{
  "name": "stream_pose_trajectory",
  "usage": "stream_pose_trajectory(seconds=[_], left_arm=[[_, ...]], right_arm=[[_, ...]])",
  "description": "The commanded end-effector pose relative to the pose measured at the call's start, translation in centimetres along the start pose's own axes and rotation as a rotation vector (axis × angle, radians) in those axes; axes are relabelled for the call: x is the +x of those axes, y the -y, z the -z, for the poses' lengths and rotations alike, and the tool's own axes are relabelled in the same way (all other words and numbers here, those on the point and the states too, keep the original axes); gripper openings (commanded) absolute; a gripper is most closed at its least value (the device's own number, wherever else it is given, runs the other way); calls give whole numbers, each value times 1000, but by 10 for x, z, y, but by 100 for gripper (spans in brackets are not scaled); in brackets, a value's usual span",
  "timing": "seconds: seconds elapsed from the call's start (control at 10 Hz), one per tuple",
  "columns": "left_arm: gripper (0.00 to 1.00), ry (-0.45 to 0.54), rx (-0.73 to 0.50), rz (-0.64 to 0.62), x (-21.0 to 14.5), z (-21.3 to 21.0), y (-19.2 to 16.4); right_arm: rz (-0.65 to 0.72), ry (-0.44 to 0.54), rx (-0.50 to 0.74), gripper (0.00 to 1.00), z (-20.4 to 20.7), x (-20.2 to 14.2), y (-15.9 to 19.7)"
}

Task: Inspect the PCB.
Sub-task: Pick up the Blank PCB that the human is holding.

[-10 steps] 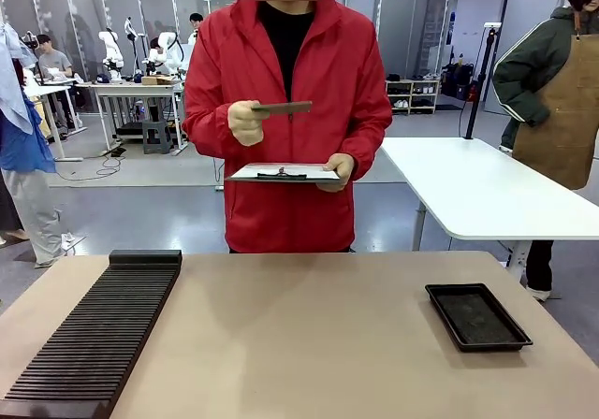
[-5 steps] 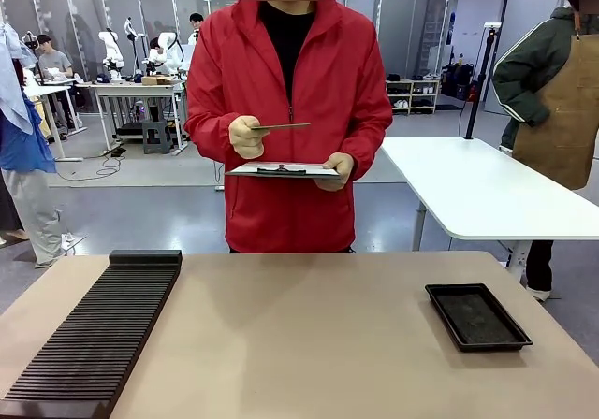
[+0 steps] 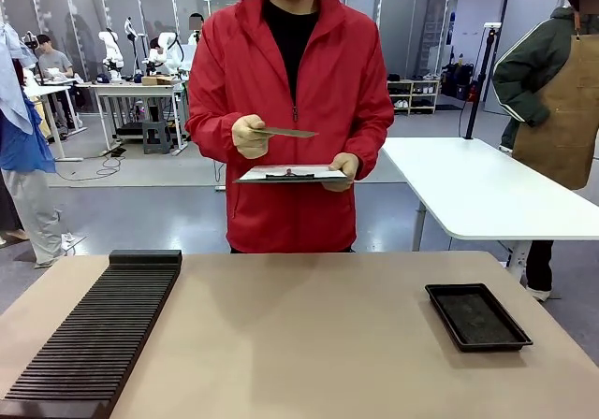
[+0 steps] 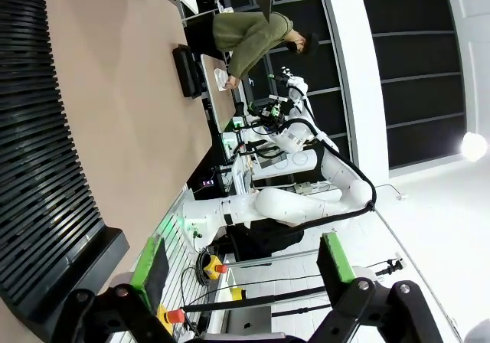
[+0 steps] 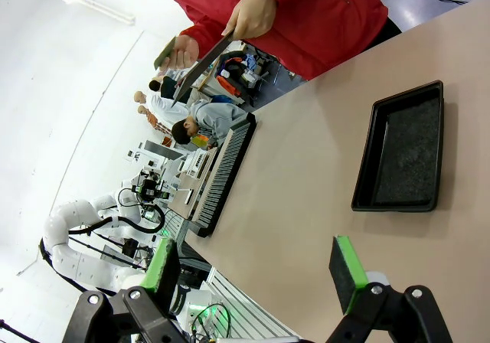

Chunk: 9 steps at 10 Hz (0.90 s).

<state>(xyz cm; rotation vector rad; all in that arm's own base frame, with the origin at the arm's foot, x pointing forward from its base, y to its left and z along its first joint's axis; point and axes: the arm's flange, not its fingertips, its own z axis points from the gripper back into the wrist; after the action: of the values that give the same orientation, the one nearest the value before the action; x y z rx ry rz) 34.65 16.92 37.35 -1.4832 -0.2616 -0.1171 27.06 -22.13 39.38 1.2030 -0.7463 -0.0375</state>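
Across the table a person in a red jacket holds the PCB (image 3: 285,133), a thin green board seen nearly edge-on, in one hand at chest height. The other hand holds a clipboard (image 3: 292,173) just below it. In the right wrist view the PCB (image 5: 165,53) shows green beside the dark clipboard (image 5: 200,66). My left gripper (image 4: 245,270) hangs open near my side of the table with nothing between its green pads. My right gripper (image 5: 253,274) is open too, holding nothing, well short of the black tray (image 5: 402,151).
A long black slotted rack (image 3: 94,335) lies along the table's left side. The shallow black tray (image 3: 477,316) sits at the right. The other white arm (image 4: 298,205) shows in the left wrist view. Another person in an apron (image 3: 562,92) stands by a white table far right.
The person has lowered the PCB a little toward the clipboard and tilted it. The clipboard shifted slightly right. Rack and tray have not moved.
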Motion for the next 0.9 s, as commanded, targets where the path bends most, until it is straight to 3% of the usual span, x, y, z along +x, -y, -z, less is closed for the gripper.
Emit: stream_pose_trajectory(seconds=[0.0,0.8], left_arm=[[100,-5,3,2,-1,0,1],[100,-5,3,2,-1,0,1]], right_arm=[[-8,5,8,100,-1,0,-1],[-8,5,8,100,-1,0,-1]])
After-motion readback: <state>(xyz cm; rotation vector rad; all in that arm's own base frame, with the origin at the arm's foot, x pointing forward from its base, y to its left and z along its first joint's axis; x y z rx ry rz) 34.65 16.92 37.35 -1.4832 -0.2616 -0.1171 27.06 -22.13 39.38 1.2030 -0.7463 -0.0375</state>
